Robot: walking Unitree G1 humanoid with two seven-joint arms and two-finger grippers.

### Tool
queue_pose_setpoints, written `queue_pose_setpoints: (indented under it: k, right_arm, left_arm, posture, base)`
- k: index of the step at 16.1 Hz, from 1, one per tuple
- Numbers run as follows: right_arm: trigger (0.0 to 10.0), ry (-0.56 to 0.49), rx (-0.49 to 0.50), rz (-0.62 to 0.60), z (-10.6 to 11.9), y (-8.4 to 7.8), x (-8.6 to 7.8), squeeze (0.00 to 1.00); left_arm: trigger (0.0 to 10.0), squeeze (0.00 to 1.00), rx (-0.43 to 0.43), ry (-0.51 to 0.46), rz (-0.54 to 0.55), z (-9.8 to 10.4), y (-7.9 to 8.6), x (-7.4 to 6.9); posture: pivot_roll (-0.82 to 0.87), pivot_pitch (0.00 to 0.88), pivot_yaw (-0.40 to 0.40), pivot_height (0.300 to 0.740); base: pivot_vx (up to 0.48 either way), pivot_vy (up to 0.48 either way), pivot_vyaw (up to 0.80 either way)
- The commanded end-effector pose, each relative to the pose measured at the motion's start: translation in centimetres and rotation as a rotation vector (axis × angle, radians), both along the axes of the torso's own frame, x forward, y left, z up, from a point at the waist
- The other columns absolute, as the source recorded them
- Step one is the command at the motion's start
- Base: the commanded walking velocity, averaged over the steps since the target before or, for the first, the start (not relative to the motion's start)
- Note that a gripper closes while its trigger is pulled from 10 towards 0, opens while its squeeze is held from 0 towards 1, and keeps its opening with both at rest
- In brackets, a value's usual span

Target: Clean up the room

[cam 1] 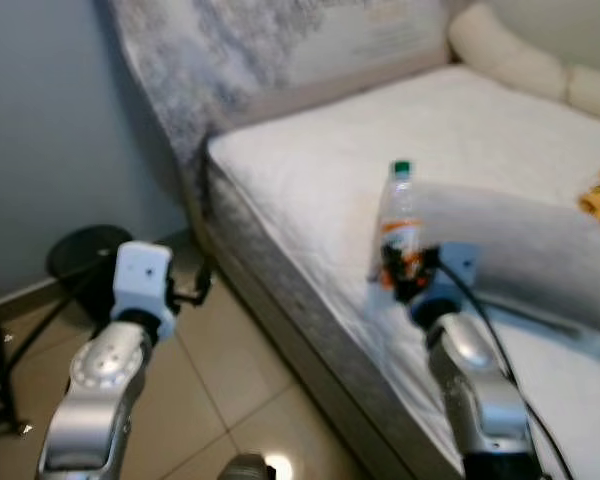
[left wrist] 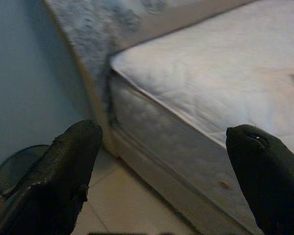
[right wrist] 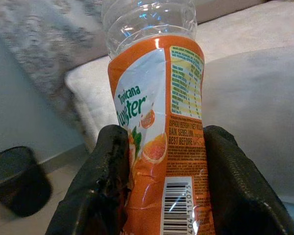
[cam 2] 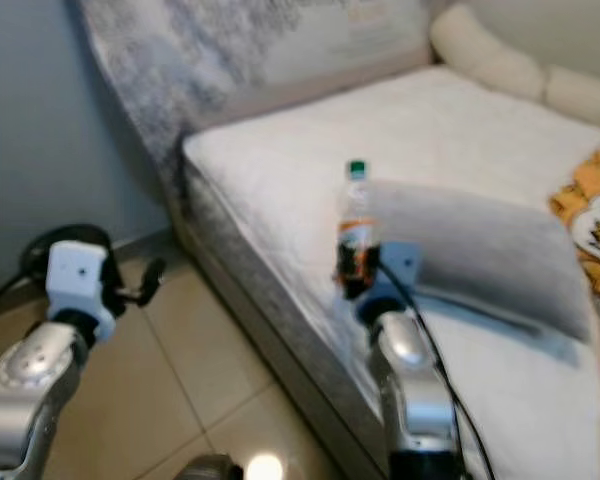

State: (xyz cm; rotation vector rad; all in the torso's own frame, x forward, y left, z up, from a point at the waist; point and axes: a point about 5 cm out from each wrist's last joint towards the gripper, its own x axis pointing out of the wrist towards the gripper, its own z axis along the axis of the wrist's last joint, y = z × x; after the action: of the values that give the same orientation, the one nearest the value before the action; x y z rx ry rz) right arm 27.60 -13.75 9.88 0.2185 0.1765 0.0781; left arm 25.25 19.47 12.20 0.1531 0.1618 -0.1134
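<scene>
Plastic juice bottle with an orange Tropicana Twister label and a green cap is sitting upright in the right claw, which is clamping it low on the labelled body, one black finger pressing each side. In the head views the bottle is being held above the near edge of the bed, in front of a grey pillow. The clear upper part is looking empty, so the bottle is probably very light and thin-walled; the label is already creasing between the fingers, which suggests it will dent under a hard squeeze. The film label is likely slick, so gripping around the middle of the body, as now, seems the safest hold, since the neck is narrow and the shoulder tapering.

The left claw is hovering over the tiled floor beside the bed, its fingers spread wide and carrying nothing. A dark round bin is standing on the floor by the wall, near the headboard corner of the bed, and looks a likely place for the bottle to go.
</scene>
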Motion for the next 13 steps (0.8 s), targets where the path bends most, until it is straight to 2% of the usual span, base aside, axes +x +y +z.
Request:
queue_pose_setpoints:
  k: [1, 3, 6, 10, 13]
  right_arm:
    - [10.0, 0.008, 0.031, -0.036, 0.1, -0.9, -0.2, 0.0]
    - [10.0, 0.022, 0.062, -0.03, 0.0, -0.8, -0.3, 0.0]
    - [10.0, 0.059, 0.043, -0.012, -0.6, -0.3, -0.3, 0.0]
    - [10.0, 0.074, 0.005, 0.005, -0.8, 0.4, -0.2, 0.0]
    - [10.0, 0.054, -0.091, 0.118, -0.6, 1.1, 0.2, 0.0]
  left_arm:
    - [10.0, 0.0, 0.034, -0.025, -0.042, 0.3, -0.7, 0.2]
    - [10.0, 0.0, 0.058, -0.028, -0.05, 0.2, -0.6, 0.4]
    - [10.0, 0.0, 0.064, -0.023, -0.066, 0.1, -0.6, 0.4]
    - [10.0, 0.0, 0.043, -0.028, -0.057, 0.0, -0.3, 0.4]
    - [10.0, 0.0, 0.014, -0.015, -0.04, -0.1, -0.2, 0.3]
  posture:
    - [0.06, 0.0, 0.004, 0.74]
    - [0.06, 0.0, 0.005, 0.74]
    - [0.07, 0.0, 0.009, 0.74]
    - [0.07, 0.0, 0.009, 0.74]
    - [0.08, 0.0, 0.003, 0.74]
  base:
    - [0.0, 0.0, 0.8]
    - [0.0, 0.0, 0.8]
    - [0.0, 0.0, 0.72]
    - [0.332, 0.0, 0.0]
    - [0.376, 0.0, 0.0]
